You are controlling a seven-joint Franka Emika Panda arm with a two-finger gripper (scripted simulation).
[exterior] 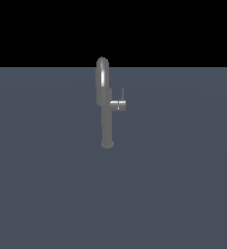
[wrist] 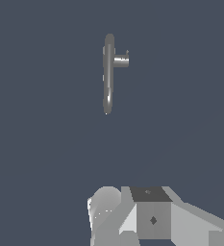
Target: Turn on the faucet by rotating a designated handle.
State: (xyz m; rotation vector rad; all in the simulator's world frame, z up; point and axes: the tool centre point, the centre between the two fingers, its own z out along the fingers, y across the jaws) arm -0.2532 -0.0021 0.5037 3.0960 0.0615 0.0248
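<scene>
The exterior view shows a flat grey-blue floor (exterior: pixel 47 194) under a black background. The arm does not appear in this view.

Near the centre of the exterior view stands the faucet (exterior: pixel 105 116), a slim grey column set upright on a small round base that rests on the floor. An arched spout tops the column and rises just above the floor's far edge into the black band.

On the column's side toward the exterior view's right, about midway up, sits the handle (exterior: pixel 118 105). It is a short horizontal stub touching the column. A thin lever rod rises upright from the stub, parallel to the column and just beside it.

The wrist view looks down on the same floor (wrist: pixel 41 144). The faucet (wrist: pixel 108 72) appears as a narrow elongated shape, with the handle (wrist: pixel 121 60) jutting from one side.

The gripper (wrist: pixel 132 216) shows only as white and grey body parts at the frame edge, well apart from the faucet. Its fingertips are out of frame, so jaw opening cannot be determined. Nothing is seen held.
</scene>
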